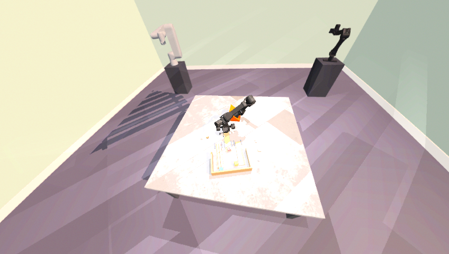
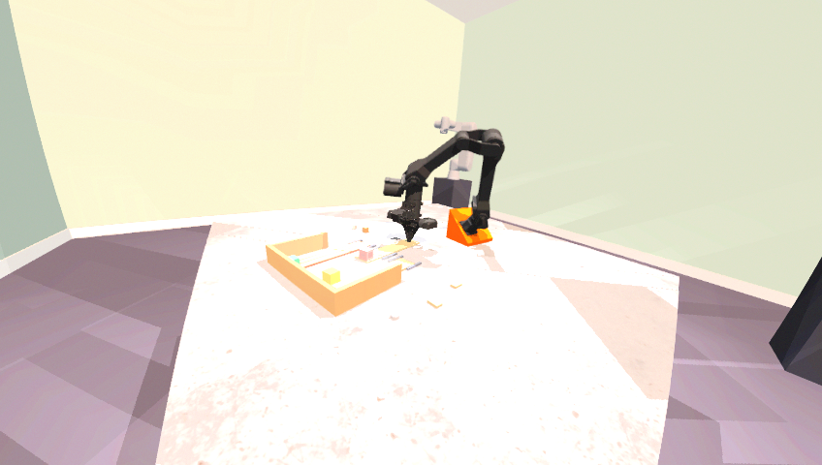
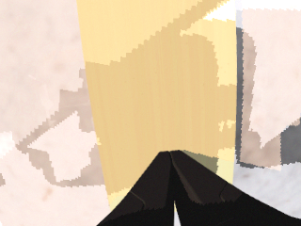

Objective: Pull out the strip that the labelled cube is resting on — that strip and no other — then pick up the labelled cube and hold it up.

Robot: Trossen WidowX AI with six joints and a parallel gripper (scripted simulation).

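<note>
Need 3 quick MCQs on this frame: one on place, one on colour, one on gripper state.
1. Where are the gripper tips?
A. inside the tray
B. over the yellow strip outside the tray's open end
C. beside the orange base

2. What colour is the cube nearest the tray's front wall?
A. yellow
B. blue
C. black

3. How is the gripper?
A. wide open
B. shut on a cube
C. shut, tips together

Key: 1 B, tips meet over the yellow strip; 2 A, the yellow cube shows there; 3 C, no gap at the tips.
</note>
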